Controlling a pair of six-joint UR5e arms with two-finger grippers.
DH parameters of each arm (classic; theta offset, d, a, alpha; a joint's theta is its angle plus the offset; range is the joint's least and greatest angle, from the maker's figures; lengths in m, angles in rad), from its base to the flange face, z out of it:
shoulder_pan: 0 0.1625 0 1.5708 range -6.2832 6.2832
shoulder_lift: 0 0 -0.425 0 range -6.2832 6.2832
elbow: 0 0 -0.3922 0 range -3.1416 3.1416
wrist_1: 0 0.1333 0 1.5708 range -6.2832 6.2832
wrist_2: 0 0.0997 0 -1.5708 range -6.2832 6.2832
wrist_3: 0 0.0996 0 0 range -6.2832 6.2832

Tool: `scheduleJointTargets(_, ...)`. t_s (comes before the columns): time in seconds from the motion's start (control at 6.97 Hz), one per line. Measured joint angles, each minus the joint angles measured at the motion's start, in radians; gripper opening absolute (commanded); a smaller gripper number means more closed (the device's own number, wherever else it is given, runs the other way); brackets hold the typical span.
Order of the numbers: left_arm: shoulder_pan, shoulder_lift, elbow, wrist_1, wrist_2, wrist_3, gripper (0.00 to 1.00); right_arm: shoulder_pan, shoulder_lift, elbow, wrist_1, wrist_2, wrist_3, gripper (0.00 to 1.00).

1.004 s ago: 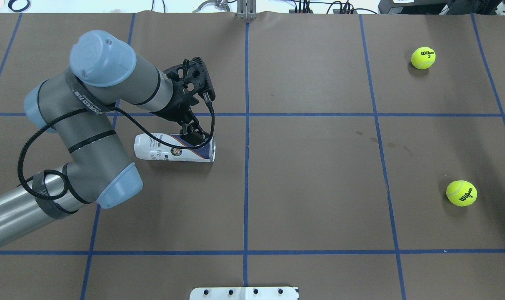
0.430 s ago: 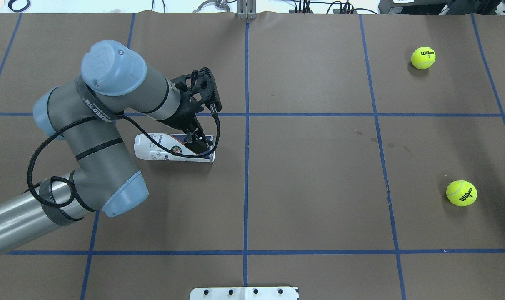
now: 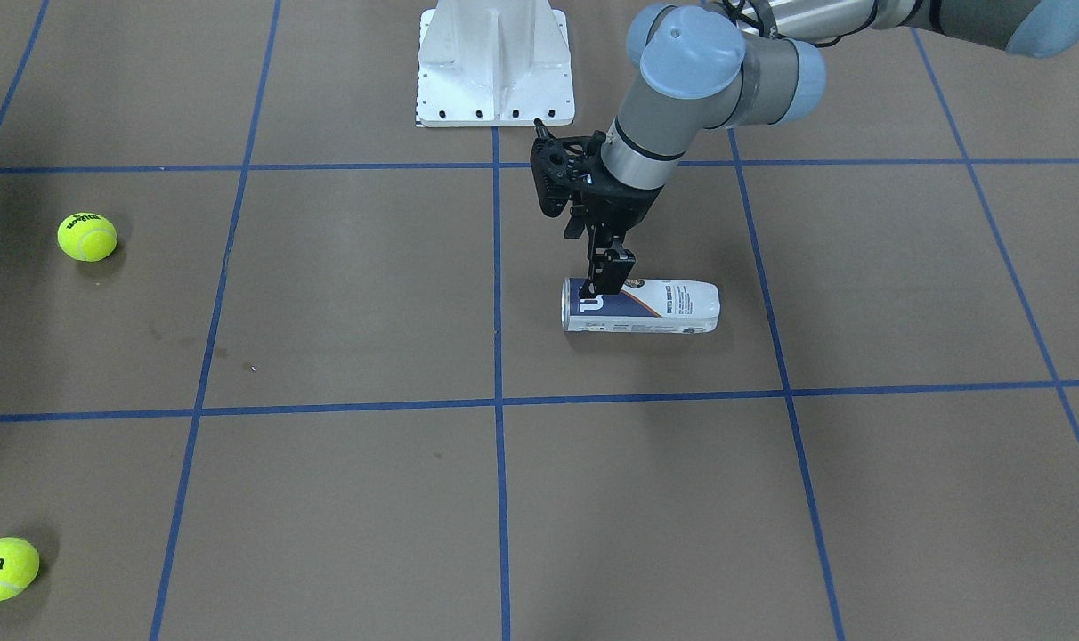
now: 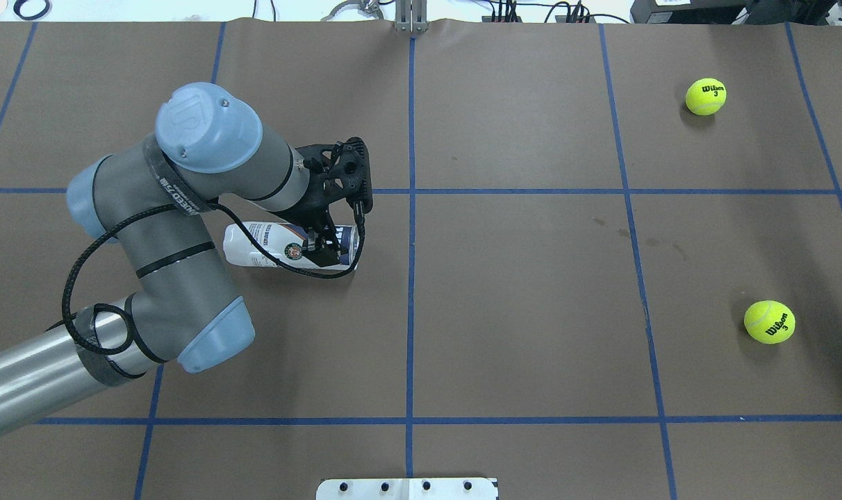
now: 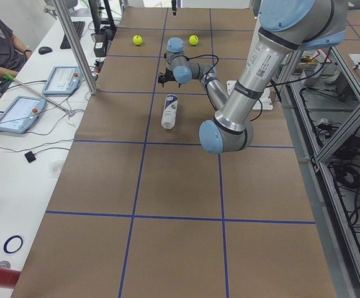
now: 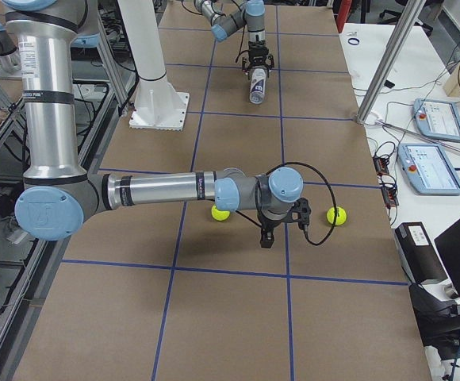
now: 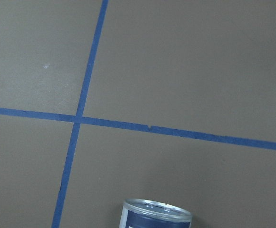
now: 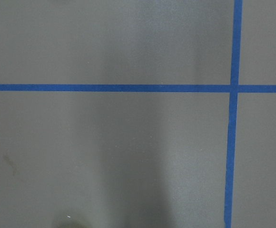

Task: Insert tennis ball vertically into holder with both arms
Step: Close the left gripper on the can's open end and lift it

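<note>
We find the holder (image 4: 265, 244) lying on its side on the table (image 4: 532, 312), directly beneath the left gripper (image 4: 326, 244). Its fingers (image 3: 612, 265) are still well above the round body, near the silver-rimmed mouth. They look spread wider than the can, and neither pad touches it yet. We judge that the grasp is set across the can's width and near its mouth so that, once closed, the wrist can swing the can upright with the opening on top.

The right gripper (image 6: 266, 236) hangs low over the table, well apart from the holder. The first tennis ball (image 6: 220, 212) sits to one side of its fingers and the second tennis ball (image 6: 337, 215) to the other, so either is a short reach. Those fingers stand wide open.
</note>
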Motion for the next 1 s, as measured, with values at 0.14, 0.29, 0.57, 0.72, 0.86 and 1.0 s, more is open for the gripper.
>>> scheduleJointTargets(0.14, 0.019, -0.003, 0.003, 0.009, 0.038, 0.051, 0.99, 0.0, 0.0, -0.003, 0.001, 0.003, 0.002, 0.99)
scheduleJointTargets(0.29, 0.032, -0.011, 0.006, 0.027, 0.065, 0.09, 0.99, 0.0, 0.0, -0.003, 0.002, 0.003, 0.003, 0.99)
scheduleJointTargets(0.57, 0.063, -0.051, 0.014, 0.1, 0.13, 0.122, 0.99, 0.0, 0.0, -0.005, 0.002, 0.005, 0.004, 0.99)
scheduleJointTargets(0.72, 0.085, -0.067, 0.033, 0.117, 0.174, 0.128, 0.99, 0.001, -0.006, -0.005, 0.003, 0.011, 0.003, 0.99)
scheduleJointTargets(0.86, 0.1, -0.081, 0.061, 0.124, 0.208, 0.13, 0.99, 0.002, -0.018, 0.0, 0.007, 0.022, 0.003, 0.99)
scheduleJointTargets(1.0, 0.108, -0.089, 0.09, 0.125, 0.228, 0.131, 1.0, 0.005, -0.025, 0.005, 0.01, 0.028, 0.002, 0.99)
